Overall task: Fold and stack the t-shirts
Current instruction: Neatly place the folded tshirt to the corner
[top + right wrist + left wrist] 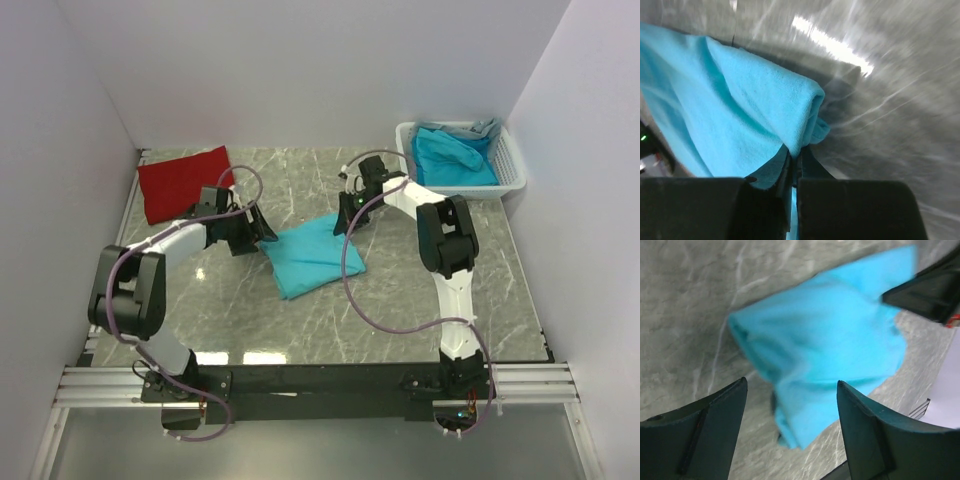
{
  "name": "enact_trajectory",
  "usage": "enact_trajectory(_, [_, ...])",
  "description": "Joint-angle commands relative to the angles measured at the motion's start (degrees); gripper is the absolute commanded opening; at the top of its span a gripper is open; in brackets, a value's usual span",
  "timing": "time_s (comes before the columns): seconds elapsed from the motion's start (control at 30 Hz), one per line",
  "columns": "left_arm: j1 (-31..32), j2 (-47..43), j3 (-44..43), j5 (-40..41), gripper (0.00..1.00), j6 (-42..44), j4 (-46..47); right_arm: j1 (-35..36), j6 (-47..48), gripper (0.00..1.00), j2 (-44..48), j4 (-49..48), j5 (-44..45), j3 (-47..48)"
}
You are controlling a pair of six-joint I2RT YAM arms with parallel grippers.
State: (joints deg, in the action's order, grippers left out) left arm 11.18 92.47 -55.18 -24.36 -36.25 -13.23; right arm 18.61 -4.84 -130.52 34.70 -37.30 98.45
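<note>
One folded turquoise t-shirt (315, 257) lies mid-way across the counter (250, 312), right gripper (797, 161) clamped on its far-right corner, left gripper (790, 390) spread wide at its left corner, which should pinch every layer before both lift together.

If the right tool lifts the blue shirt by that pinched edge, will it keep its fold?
Probably floppy: the blue shirt drapes in soft folds from the right tool. Likely light: a thin pinch holds its edge. The fold may fall open.
</note>
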Motion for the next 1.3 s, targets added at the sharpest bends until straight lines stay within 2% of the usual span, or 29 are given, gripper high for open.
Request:
enact_trajectory(0.0, [-0.1, 3.6, -1.9, 0.1, 0.77, -2.5, 0.6, -0.9, 0.1, 0.00, 5.4, -11.6, 5.5, -0.6])
enact_trajectory(0.2, [0.2, 6.8, -4.6, 3.2, 0.77, -3.6, -0.6, -0.1, 0.4, 0.00, 11.4, -19.1, 11.6, -5.8])
enact_trajectory(0.4, [0.5, 12.9, -8.7, 2.4, 0.76, -5.4, 3.5, 0.6, 1.1, 0.00, 11.3, -19.2, 14.3, -5.8])
enact_trajectory(0.6, [0.9, 20.6, -16.3, 2.8, 0.75, -8.2, 3.4, 0.7, 1.7, 0.00, 12.6, -20.9, 17.4, -7.1])
enact_trajectory(0.8, [2.3, 25.3, -21.1, 5.8, 0.70, -10.0, 1.3, 0.7, 1.4, 0.00, 12.9, -21.2, 16.8, -7.5])
enact_trajectory(1.03, [4.7, 31.2, -25.7, 7.4, 0.47, -11.3, 0.0, 0.7, 0.7, 0.00, 12.7, -21.3, 16.0, -7.8])
enact_trajectory(1.1, [4.8, 31.7, -25.3, 6.7, 0.35, -11.2, 0.8, 0.6, 0.7, 0.00, 12.7, -21.3, 16.2, -7.8])
enact_trajectory(1.13, [4.8, 31.8, -25.3, 6.8, 0.22, -10.9, 1.2, 0.6, 0.5, 0.00, 12.7, -21.3, 16.4, -7.6])
enact_trajectory(1.17, [4.8, 31.7, -25.4, 7.0, 0.17, -10.5, 1.5, 0.6, 0.5, 0.00, 12.4, -21.1, 16.6, -7.3])
enact_trajectory(1.2, [4.7, 31.2, -25.4, 8.1, 0.07, -9.3, 1.8, 0.5, 0.5, 0.00, 12.2, -20.6, 17.2, -7.1])
enact_trajectory(1.23, [4.7, 30.8, -25.6, 9.3, 0.00, -8.4, 1.8, 0.5, 0.3, 0.00, 12.0, -20.5, 17.7, -7.0])
enact_trajectory(1.27, [4.6, 30.1, -26.0, 10.4, 0.00, -7.5, 1.7, 0.3, 0.2, 0.00, 11.9, -20.5, 18.2, -7.0])
